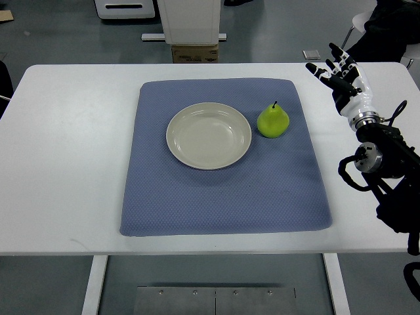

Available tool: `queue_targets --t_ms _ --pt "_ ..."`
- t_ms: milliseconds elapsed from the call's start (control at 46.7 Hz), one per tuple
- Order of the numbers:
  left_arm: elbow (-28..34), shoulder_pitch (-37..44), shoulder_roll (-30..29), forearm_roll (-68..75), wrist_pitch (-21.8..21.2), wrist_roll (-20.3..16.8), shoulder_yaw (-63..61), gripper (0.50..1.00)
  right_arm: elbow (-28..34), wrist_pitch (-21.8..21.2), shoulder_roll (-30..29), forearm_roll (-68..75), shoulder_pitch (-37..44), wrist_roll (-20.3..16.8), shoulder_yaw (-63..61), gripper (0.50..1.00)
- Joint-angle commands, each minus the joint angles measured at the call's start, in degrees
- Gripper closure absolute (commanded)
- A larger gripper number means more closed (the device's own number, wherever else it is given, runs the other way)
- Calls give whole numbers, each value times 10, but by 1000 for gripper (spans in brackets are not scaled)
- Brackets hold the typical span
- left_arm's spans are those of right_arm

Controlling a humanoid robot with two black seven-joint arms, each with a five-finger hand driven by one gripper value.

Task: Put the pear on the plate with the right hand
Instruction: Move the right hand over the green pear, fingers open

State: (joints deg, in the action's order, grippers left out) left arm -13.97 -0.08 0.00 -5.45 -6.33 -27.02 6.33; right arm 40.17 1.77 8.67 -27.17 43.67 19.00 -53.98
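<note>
A green pear (pixel 273 121) stands upright on the blue mat (pixel 223 190), just right of the plate and apart from it. The cream plate (pixel 209 135) lies near the mat's middle with nothing on it. My right hand (pixel 336 70) hovers over the table's far right corner, well to the right of the pear, fingers spread and holding nothing. Its arm (pixel 384 164) comes in from the right edge. The left arm does not show.
The white table (pixel 65 157) carries the mat. Beyond its far edge stand a white machine base (pixel 190 20) and a cardboard box (pixel 194 52). A dark shape fills the top right corner.
</note>
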Motion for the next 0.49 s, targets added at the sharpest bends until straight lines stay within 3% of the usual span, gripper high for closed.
queue_targets --t_ms 0,471 --pt "0 0 0 0 0 0 0 500 1 0 8 0 7 0 27 500" --pt "0 0 0 0 0 -1 0 500 0 -32 17 -3 39 8 152 500"
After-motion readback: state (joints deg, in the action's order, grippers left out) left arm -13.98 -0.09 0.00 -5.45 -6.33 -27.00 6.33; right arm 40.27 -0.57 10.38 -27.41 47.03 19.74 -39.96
